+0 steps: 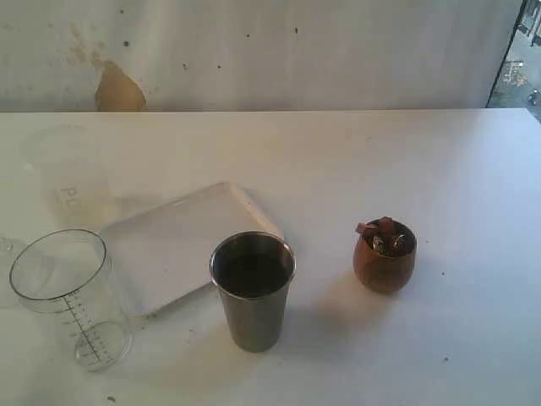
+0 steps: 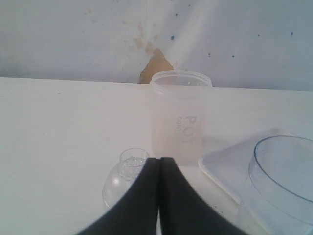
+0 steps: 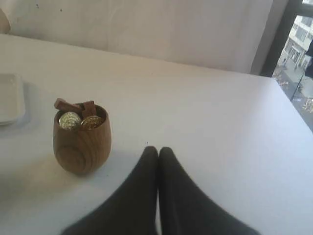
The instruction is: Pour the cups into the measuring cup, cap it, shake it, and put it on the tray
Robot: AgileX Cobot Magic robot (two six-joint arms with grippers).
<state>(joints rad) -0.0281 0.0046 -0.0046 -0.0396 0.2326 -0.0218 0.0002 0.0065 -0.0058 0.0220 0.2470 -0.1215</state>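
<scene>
the white tray (image 1: 169, 245) and clear measuring cup (image 1: 63, 292) sit just ahead of the left pincer (image 2: 158, 161), closed and empty. the steel tumbler (image 1: 252, 292) stands beside the tray; the small wooden cup (image 3: 82, 142) stands near the right pincer (image 3: 157, 151), also closed empty.

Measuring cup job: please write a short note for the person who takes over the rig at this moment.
Left gripper: jaws shut, holding nothing, near the frosted cup.
Right gripper: jaws shut, holding nothing, beside the wooden cup.
Measuring cup: upright on the table, left of the tray, uncapped, looks empty.
Steel tumbler: upright in front of the tray; contents cannot be seen.
Wooden cup: holds gold and brown pieces.
Clear domed piece by the left gripper: possibly the cap.
Done: nothing yet.
Left: pour both cups, cap, shake, set on the tray.
</scene>
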